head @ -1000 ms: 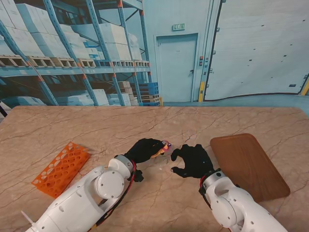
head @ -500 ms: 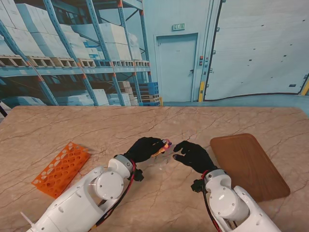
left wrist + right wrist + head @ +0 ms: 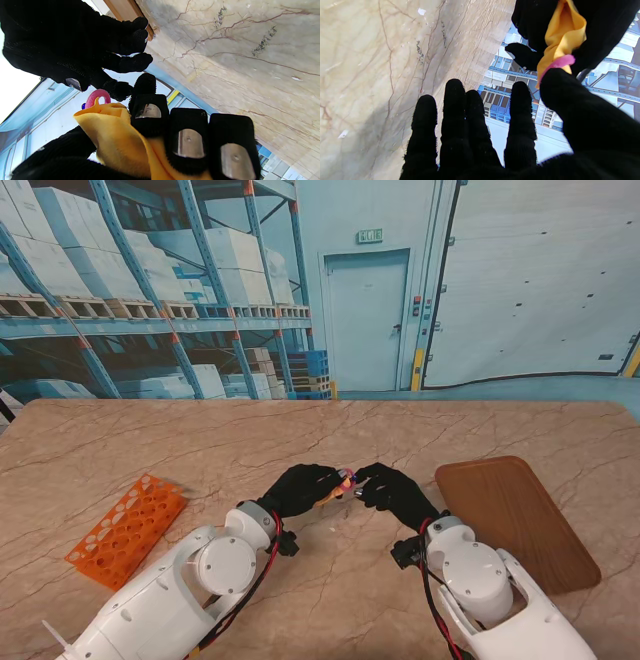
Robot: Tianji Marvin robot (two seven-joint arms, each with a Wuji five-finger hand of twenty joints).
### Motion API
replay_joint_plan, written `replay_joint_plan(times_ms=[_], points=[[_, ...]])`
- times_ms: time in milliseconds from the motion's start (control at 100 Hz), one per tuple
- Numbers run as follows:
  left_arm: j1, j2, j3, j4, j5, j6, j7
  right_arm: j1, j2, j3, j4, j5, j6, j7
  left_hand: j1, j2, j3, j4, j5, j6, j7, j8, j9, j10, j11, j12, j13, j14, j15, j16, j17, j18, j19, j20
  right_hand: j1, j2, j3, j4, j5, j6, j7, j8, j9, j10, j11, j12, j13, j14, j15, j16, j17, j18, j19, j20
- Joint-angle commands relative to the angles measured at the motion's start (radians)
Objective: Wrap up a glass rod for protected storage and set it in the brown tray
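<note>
Worktop (image 3: pixel 150 440): beige marble-patterned surface with thin brown veins, filling the lower half of the frame. Behind it a printed warehouse backdrop (image 3: pixel 330 220) is seen across the upper half. Upper left: blue pallet racking (image 3: pixel 120 320) with orange joints, stacked with white wrapped boxes. Upper centre: a pale blue door (image 3: pixel 367 320) under a green exit sign (image 3: pixel 370 236). Upper right: a large grey roller door (image 3: pixel 540 280). Even, soft lighting is noted; few shadows are cast.

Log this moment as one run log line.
left hand: shut on yellow cloth | right hand: at pink band | brown tray: unfilled
</note>
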Motion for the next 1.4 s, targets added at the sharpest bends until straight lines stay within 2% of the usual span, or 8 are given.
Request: replay_joint_plan(times_ms=[0, 270, 440, 740, 920, 1110, 1180, 1390], points=[[0.004, -0.005, 0.001, 0.001, 0.001, 0.001, 0.003, 0.003, -0.006, -0.002, -0.007, 0.005, -0.003, 0.004, -0.001, -0.013, -0.002, -0.021, -0.025, 0.017, 0.034, 0.015, 0.016, -0.004, 0.022, -0.001, 0.014, 0.04, 0.075, 0.013, 0.018, -0.055, 0.271, 0.012, 0.025, -0.04, 0.031, 0.028, -0.021, -0.017, -0.009, 0.013, -0.015, -0.02, -0.013, 0.005, -0.01, -0.028, -0.006, 0.017, -0.003, -0.04, -0.009, 0.025], [0.001, -0.006, 0.002, 0.004, -0.003, -0.001, 0.001, 0.035, -0.012, -0.018, 0.004, 0.053, 0.013, 0.009, 0.002, -0.013, -0.005, -0.022, -0.027, 0.018, 0.036, 0.016, 0.015, -0.004, 0.024, -0.001, 0.014, 0.039, 0.075, 0.012, 0.018, -0.056, 0.271, 0.012, 0.02, -0.027, 0.031, 0.024, -0.014, -0.012, -0.009, 0.022, -0.017, -0.022, -0.014, 0.01, -0.01, -0.031, -0.006, 0.023, -0.001, -0.041, -0.015, 0.033], [0.003, -0.006, 0.001, 0.003, -0.003, -0.004, 0.004, 0.051, -0.021, -0.032, 0.011, 0.084, 0.027, 0.0, 0.004, -0.012, -0.006, -0.022, -0.028, 0.018, 0.035, 0.016, 0.016, -0.004, 0.025, -0.002, 0.014, 0.039, 0.075, 0.012, 0.018, -0.055, 0.271, 0.012, 0.122, -0.001, -0.051, -0.078, 0.022, -0.062, 0.125, -0.092, 0.005, -0.019, -0.011, 0.016, 0.003, -0.024, 0.003, 0.032, 0.004, -0.037, -0.024, 0.053], [0.006, -0.008, -0.001, 0.001, -0.006, -0.004, 0.012, 0.047, -0.032, -0.035, 0.007, 0.102, 0.054, -0.036, 0.011, -0.01, -0.013, -0.026, -0.028, 0.016, 0.039, 0.018, 0.019, -0.01, 0.029, -0.001, 0.014, 0.03, 0.074, 0.012, 0.018, -0.057, 0.271, 0.011, 0.235, 0.078, -0.1, -0.078, 0.187, -0.116, 0.235, -0.137, 0.1, -0.034, -0.006, 0.015, 0.037, -0.015, 0.022, 0.038, 0.014, -0.026, -0.021, 0.058], [0.006, -0.009, 0.001, -0.001, 0.003, 0.008, 0.019, 0.041, -0.042, -0.036, 0.012, 0.103, 0.067, -0.072, 0.114, -0.009, -0.107, -0.066, -0.036, 0.027, 0.055, 0.028, 0.031, -0.033, 0.036, -0.005, 0.015, 0.008, 0.083, 0.008, 0.02, -0.073, 0.271, 0.017, 0.244, 0.097, -0.108, -0.065, 0.204, -0.109, 0.239, -0.133, 0.14, -0.034, -0.001, 0.015, 0.042, -0.007, 0.028, 0.041, 0.011, -0.021, -0.018, 0.06], [0.008, -0.011, 0.001, -0.006, 0.002, 0.02, 0.023, 0.038, -0.036, -0.052, 0.024, 0.031, 0.052, -0.082, 0.156, -0.051, -0.124, -0.041, -0.023, 0.019, 0.073, 0.035, 0.046, -0.044, 0.04, -0.008, 0.015, 0.0, 0.088, 0.006, 0.021, -0.079, 0.271, 0.02, 0.252, 0.09, -0.101, -0.061, 0.22, -0.101, 0.247, -0.118, 0.192, -0.037, 0.012, 0.02, 0.055, -0.002, 0.041, 0.045, 0.014, -0.013, -0.012, 0.061], [0.009, -0.011, 0.002, -0.008, 0.004, 0.027, 0.024, 0.039, -0.032, -0.061, 0.032, -0.01, 0.033, -0.085, 0.179, -0.068, -0.147, 0.004, -0.018, 0.015, 0.078, 0.036, 0.053, -0.052, 0.04, -0.011, 0.015, -0.007, 0.091, 0.001, 0.021, -0.088, 0.271, 0.024, 0.254, 0.086, -0.097, -0.062, 0.225, -0.096, 0.244, -0.117, 0.218, -0.039, 0.017, 0.021, 0.062, 0.0, 0.048, 0.047, 0.016, -0.011, -0.009, 0.061], [0.01, -0.012, 0.003, -0.014, 0.005, 0.049, 0.023, 0.043, -0.021, -0.088, 0.054, -0.132, -0.034, -0.105, 0.227, -0.087, -0.174, 0.025, -0.023, 0.026, 0.089, 0.041, 0.053, -0.056, 0.038, -0.013, 0.015, -0.005, 0.091, -0.001, 0.021, -0.09, 0.271, 0.021, 0.253, 0.074, -0.079, -0.065, 0.238, -0.072, 0.239, -0.117, 0.286, -0.044, 0.022, 0.012, 0.086, 0.002, 0.075, 0.057, 0.027, -0.002, 0.002, 0.059]])
